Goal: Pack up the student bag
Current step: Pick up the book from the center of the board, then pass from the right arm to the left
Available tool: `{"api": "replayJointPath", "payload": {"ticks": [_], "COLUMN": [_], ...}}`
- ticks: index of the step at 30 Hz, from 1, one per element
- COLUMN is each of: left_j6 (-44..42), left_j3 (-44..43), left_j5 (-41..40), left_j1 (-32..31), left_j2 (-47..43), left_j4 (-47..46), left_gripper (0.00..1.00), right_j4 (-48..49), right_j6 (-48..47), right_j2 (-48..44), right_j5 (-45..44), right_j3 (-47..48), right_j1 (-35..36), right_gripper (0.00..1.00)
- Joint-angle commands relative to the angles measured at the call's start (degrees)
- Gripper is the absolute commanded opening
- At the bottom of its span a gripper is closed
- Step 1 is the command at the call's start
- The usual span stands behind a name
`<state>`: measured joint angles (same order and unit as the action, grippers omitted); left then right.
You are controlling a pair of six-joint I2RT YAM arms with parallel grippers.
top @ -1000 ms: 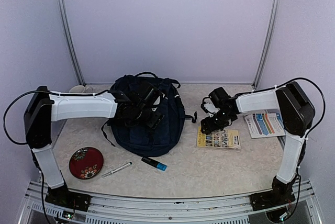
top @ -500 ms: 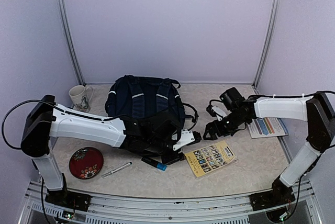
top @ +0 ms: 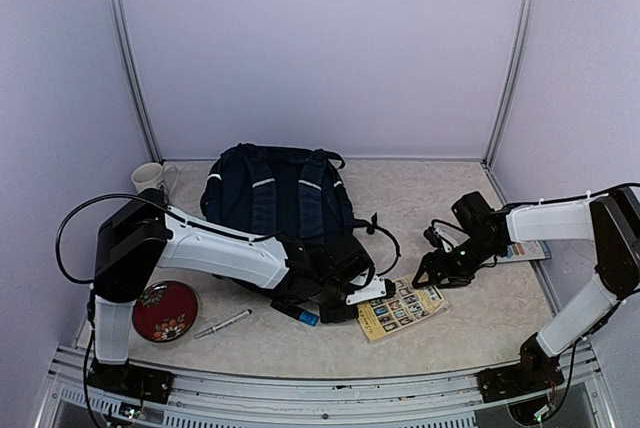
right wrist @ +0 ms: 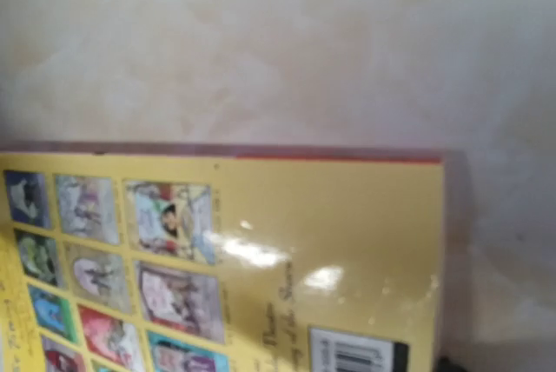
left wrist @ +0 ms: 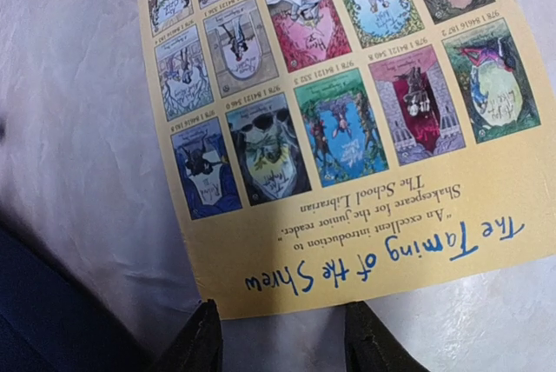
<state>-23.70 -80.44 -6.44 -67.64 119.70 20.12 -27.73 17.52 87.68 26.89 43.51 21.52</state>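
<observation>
The student bag (top: 280, 210), a navy-blue backpack with white stripes, lies at the table's middle, straps up. A yellow book (top: 404, 309) lies flat just right of its near end, back cover up; it fills most of the left wrist view (left wrist: 330, 120) and the lower part of the right wrist view (right wrist: 261, 268). My left gripper (top: 352, 300) is low at the book's left edge. Its jaws are open, with the book's edge just ahead of the dark fingertips (left wrist: 201, 342). My right gripper (top: 432, 273) hovers low at the book's far right corner. Its fingers do not show in its own view.
A blue-tipped marker (top: 297, 313) and a silver pen (top: 222, 325) lie in front of the bag. A red flowered dish (top: 164, 310) sits front left, a mug (top: 150, 178) back left. A printed leaflet (top: 535, 249) lies under the right arm.
The book has slid forward and left and turned. The left arm swung off the bag down to the book's left edge. The right arm shifted right and followed the book forward.
</observation>
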Motion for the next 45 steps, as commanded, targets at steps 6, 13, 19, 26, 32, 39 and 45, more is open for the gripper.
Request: {"api": "replayJointPath", "payload": {"ticks": [6, 13, 19, 26, 32, 39, 45], "left_j6": [-2.87, -2.19, -1.42, 2.08, 9.70, 14.34, 9.51], "left_j3": [-2.77, -0.37, 1.81, 8.07, 14.48, 6.48, 3.60], "left_j5": [4.62, 5.87, 6.31, 21.83, 40.10, 46.62, 48.37], "left_j1": [2.00, 2.68, 3.20, 5.78, 11.91, 16.90, 14.24], "left_j2": [3.74, 2.32, 0.58, -16.22, -31.15, -22.86, -18.51], "left_j4": [3.68, 1.28, -0.41, -6.26, -17.47, -8.80, -2.93], "left_gripper": [0.47, 0.47, 0.47, 0.62, 0.89, 0.89, 0.61], "right_j4": [15.14, 20.29, 8.46, -3.90, -8.69, -9.90, -9.05], "right_j6": [7.80, 14.89, 11.91, 4.31, -4.49, -10.62, -12.34], "right_j2": [-4.78, -7.79, -7.81, -13.77, -16.97, -17.16, -18.51], "right_j5": [29.95, 32.08, 20.89, 11.65, 16.62, 16.86, 17.95], "right_j3": [-5.85, -6.44, -1.46, 7.83, 16.79, 21.61, 22.56], "right_j1": [3.47, 7.22, 7.27, 7.20, 11.00, 19.38, 20.14], "right_gripper": [0.72, 0.58, 0.00, 0.00, 0.00, 0.00, 0.00]}}
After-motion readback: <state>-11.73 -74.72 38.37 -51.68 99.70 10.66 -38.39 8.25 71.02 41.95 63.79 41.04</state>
